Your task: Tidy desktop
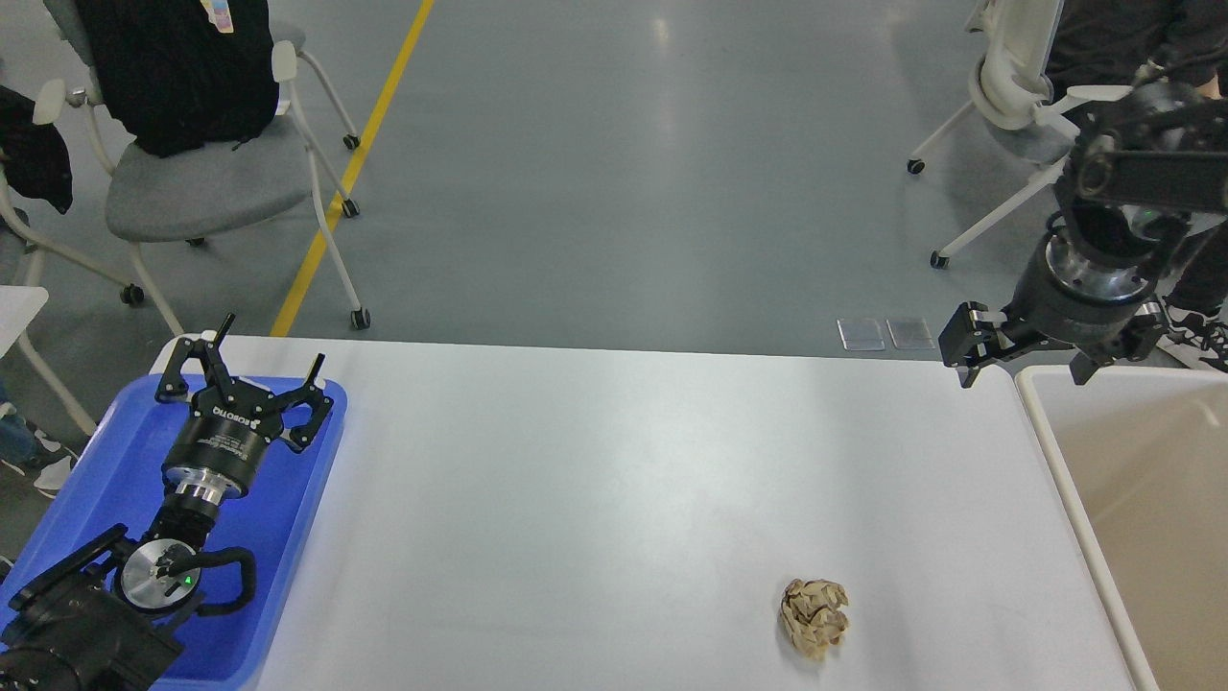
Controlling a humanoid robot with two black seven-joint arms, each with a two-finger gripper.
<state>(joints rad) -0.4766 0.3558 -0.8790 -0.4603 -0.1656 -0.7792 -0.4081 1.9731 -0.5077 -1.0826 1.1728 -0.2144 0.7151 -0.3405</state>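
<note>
A: Where is the left gripper?

B: Over the blue tray at the left end of the desktop. Its two fingers are spread wide, tips pointing away toward the far edge, and there is nothing between them.

A: Is it touching the tray?

B: I can't tell; it hangs above or on the tray's far part, but contact isn't clear from this angle.

A: And the right gripper?

B: At the far right corner of the desktop, just over the rim of the beige bin. Its fingers point downward and stand apart, one over the desktop corner, the other over the bin. It holds nothing.

A: What lies on the desktop itself?

B: A crumpled paper ball, tan, near the front edge and toward the right, well apart from both grippers. The bin sits beside the desktop's right edge.

A: Anything behind?

B: A grey chair with black cloth on it, on the floor beyond the left corner.
</note>
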